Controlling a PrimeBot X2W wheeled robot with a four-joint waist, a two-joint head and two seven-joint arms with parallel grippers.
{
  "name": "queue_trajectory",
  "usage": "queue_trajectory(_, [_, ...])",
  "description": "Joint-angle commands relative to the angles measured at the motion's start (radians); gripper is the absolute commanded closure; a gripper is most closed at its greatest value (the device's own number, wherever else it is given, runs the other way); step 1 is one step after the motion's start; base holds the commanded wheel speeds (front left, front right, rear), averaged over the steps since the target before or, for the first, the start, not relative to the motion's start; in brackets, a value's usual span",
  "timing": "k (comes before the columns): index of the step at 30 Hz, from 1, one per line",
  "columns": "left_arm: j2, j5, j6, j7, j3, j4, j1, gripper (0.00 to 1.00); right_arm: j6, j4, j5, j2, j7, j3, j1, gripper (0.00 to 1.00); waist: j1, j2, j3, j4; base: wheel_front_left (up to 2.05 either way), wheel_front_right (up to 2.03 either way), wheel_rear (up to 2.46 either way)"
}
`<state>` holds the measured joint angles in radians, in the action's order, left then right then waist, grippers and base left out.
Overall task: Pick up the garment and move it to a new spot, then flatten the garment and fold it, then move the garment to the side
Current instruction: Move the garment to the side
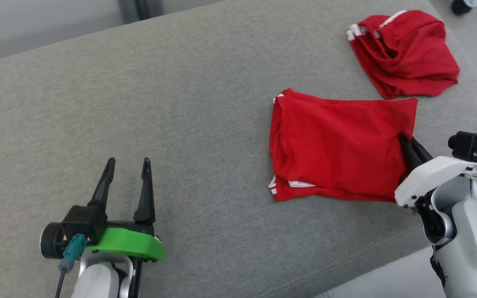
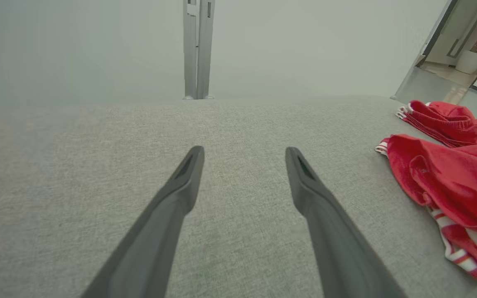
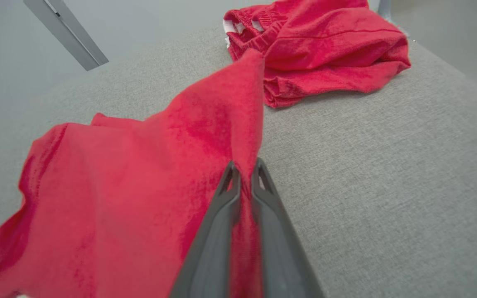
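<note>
**Right arm.** The right gripper (image 3: 245, 167) is closed almost completely on the right-hand edge of the folded garment (image 1: 338, 149). A thin ridge of red cloth is pinched between its two dark fingers. In the right wrist view the cloth rises from the fingertips in a raised crease, so that edge appears to be lifted slightly while the rest lies flat. The grip sits on an edge rather than the middle, probably so the layers can be dragged or lifted together.

**Left arm.** The left gripper (image 1: 128, 160) is spread wide and holds nothing. It hovers over bare upholstery at the near left, well apart from the garment. It appears parked there to keep clear of the right arm's work.

**Task item.** The folded garment lies right of centre on the grey cushioned surface (image 1: 180, 103). It forms a rough rectangle, with white-striped trim showing at its near-left and far-left corners. The fold looks complete, so the remaining step is judged to be moving it to the side.

**Other items.** A second red garment (image 1: 406, 54) lies loosely bundled at the far right, near the folded one but not touching it. It may mark the set-aside spot.

**Containers.** Both garments rest directly on the surface, not in any holder.

**Risk.** A one-sided pinch could let the lower layers slip and undo the fold.
</note>
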<state>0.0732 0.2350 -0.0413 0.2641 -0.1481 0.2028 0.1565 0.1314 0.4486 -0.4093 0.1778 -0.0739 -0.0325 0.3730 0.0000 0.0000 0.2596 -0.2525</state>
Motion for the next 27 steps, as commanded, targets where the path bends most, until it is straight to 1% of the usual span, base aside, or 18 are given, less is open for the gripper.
queue_trajectory(1, [0.010,-0.009,-0.003,-0.001,-0.004,0.006,0.020,0.00,-0.002,0.002,0.008,-0.005,0.011,-0.002,0.013,1.00,0.0000,0.0000,0.043,-0.154,0.00,0.00,0.00])
queue_trajectory(4, [0.013,-0.012,-0.008,-0.001,-0.014,0.013,0.027,0.00,-0.002,0.008,0.013,-0.013,0.025,-0.002,0.023,1.00,0.0000,0.0000,0.044,-0.162,0.00,0.00,0.00])
queue_trajectory(8, [0.013,-0.013,-0.009,-0.003,-0.026,0.016,0.031,0.00,-0.002,0.015,0.029,-0.001,0.045,0.009,0.038,1.00,0.0000,0.0000,0.040,-0.140,0.00,0.00,0.00])
queue_trajectory(13, [0.009,-0.006,0.001,-0.002,-0.032,0.005,0.026,0.00,-0.002,0.012,0.061,0.035,0.060,0.022,0.081,1.00,0.0000,0.0000,0.037,-0.078,0.00,0.00,0.00])
queue_trajectory(19, [0.002,0.001,0.007,-0.002,-0.041,-0.004,0.024,0.00,-0.002,0.005,0.104,0.095,0.029,0.016,0.185,1.00,0.0000,0.0000,0.043,0.003,0.00,0.00,0.00])
queue_trajectory(24, [-0.004,0.010,0.013,-0.001,-0.048,-0.006,0.029,0.00,-0.002,0.025,0.128,0.121,-0.010,-0.023,0.281,1.00,0.0000,0.0000,0.051,0.064,0.00,0.00,0.00])
queue_trajectory(27, [-0.008,0.016,0.016,-0.001,-0.049,-0.012,0.035,0.00,-0.002,0.047,0.150,0.148,-0.034,-0.066,0.335,1.00,0.0000,0.0000,0.054,0.101,0.00,0.00,0.00])
